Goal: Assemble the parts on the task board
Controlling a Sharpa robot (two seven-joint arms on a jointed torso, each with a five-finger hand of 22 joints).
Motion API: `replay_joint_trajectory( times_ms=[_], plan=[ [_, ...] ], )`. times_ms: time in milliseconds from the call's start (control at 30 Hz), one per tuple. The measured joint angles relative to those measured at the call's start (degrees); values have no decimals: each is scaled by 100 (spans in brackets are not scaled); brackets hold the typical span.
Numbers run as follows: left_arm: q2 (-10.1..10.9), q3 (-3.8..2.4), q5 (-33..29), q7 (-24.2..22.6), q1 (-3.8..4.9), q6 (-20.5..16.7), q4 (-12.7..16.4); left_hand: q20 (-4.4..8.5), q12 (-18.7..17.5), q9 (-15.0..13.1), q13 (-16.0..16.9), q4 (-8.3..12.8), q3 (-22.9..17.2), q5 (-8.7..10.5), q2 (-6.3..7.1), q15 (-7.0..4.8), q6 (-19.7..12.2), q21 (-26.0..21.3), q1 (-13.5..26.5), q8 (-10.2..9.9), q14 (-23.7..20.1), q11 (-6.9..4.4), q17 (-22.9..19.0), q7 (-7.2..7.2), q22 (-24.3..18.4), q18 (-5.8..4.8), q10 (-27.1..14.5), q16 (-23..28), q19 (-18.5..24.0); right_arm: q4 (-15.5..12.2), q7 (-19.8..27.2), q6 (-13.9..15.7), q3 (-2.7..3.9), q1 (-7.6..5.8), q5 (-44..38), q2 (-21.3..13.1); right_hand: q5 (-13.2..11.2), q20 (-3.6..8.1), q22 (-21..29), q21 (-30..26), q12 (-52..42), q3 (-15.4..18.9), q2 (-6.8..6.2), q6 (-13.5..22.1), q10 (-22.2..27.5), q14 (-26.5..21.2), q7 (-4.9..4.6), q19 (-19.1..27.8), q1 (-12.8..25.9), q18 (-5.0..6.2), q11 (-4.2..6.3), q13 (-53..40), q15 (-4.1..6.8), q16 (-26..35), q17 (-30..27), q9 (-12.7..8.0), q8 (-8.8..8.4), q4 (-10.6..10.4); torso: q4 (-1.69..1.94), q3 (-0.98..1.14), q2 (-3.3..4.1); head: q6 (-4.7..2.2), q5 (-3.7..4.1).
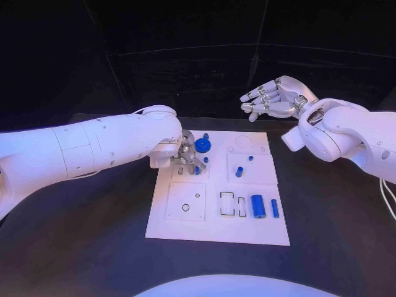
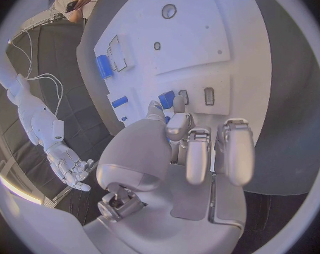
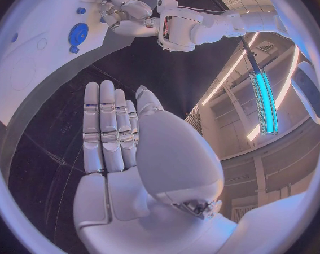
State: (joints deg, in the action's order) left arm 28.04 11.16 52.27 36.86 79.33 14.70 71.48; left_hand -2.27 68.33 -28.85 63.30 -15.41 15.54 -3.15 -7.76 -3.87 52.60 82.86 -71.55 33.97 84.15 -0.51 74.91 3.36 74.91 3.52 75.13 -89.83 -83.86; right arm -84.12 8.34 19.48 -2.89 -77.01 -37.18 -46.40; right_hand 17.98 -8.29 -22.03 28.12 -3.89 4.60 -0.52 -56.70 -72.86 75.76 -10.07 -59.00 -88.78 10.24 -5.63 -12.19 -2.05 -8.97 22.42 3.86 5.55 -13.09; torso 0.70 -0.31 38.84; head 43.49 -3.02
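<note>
While left robot hand (image 1: 185, 154) pinches blue part (image 2: 166, 100) on task board (image 1: 218, 232), right robot hand (image 1: 274, 99) hangs open.

Matt board, glossy parts

Task board (image 1: 218, 229) looks matt white plastic; blue cylinder (image 1: 258, 205) on it smooth, glossy plastic; left hand (image 1: 187, 156) above it, silvery metal-like.

Dim room, dark backdrop; the white board (image 1: 218, 230) glows brightly, ceiling strip lights (image 3: 264, 99) glare, fisheye edges bend.

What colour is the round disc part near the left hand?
Blue; the round disc part shows best in the head view.
</note>
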Motion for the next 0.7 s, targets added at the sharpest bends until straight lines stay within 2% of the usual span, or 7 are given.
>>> replay_joint_trajectory(
  times_ms=[300, 333, 533, 633, 700],
  plan=[
    [-9, 23, -38, 1, 0, 51, -10, 0, 0, -26, 0, 14, -62, 0, -9, 0, 0, 0, -59, 0, 0, 0, 0, 0, 0, 0, 0, 0, 0, 10, 0, 19, 0, 0, -12, 6, 27, 0, 1, -21, 0, -2, -29, 0, 0, 0, 0, 0, -28, 0, 0, 11, 0, 21, -6, 0, 0, 2, 4, -1, 0, 12, 1],
    [-9, 25, -44, 1, 0, 54, -10, 0, 0, -37, 0, 25, -101, 0, -41, 0, 0, 0, -104, 0, 0, 0, 0, 0, 0, 0, 0, 0, 0, 14, 1, 20, 0, 0, -13, 9, 27, 0, 1, -21, 0, -2, -29, 0, 0, 0, 0, 0, -28, 0, 0, 10, 0, 21, -6, 0, 0, 2, 6, -1, 1, 13, 1],
    [-12, 28, -106, -8, 0, 57, -10, 1, -9, -86, -20, 287, -560, 1, -211, -21, -114, 0, -618, 23, -22, -43, 0, -31, 0, 0, -44, 0, -1, 30, 2, 25, 0, 0, -15, 23, 27, 0, 7, -21, 0, -2, -7, 0, 0, 0, 0, 0, -51, 0, 0, 10, 0, 21, -6, 0, 0, 2, 7, -2, 1, 21, -15],
    [-11, 23, -144, -35, 14, 45, -8, 40, -88, -71, -48, 505, -949, 11, -255, -73, -194, 0, -941, -71, -11, -64, 0, -38, 0, 0, -109, 0, -15, 41, 2, 26, 0, 0, -16, 28, 26, 0, 7, -21, 0, -2, -7, 0, -1, 0, 0, 0, -51, 0, 0, 10, 0, 21, -6, 0, 0, 2, 7, -2, 1, 25, -18],
    [-4, 22, -163, -63, 19, 23, -8, 48, -130, -52, -66, 458, -1046, -12, -257, -73, -239, -11, -1112, -114, -10, -70, 0, -48, 0, 0, -135, 0, -6, 47, 2, 26, 0, 0, -17, 30, 26, 0, 7, -21, 0, -2, -6, 0, -1, 0, 0, 0, -51, 0, 0, 10, 0, 21, -6, 0, 0, 2, 6, -2, 1, 31, -21]
  ],
)
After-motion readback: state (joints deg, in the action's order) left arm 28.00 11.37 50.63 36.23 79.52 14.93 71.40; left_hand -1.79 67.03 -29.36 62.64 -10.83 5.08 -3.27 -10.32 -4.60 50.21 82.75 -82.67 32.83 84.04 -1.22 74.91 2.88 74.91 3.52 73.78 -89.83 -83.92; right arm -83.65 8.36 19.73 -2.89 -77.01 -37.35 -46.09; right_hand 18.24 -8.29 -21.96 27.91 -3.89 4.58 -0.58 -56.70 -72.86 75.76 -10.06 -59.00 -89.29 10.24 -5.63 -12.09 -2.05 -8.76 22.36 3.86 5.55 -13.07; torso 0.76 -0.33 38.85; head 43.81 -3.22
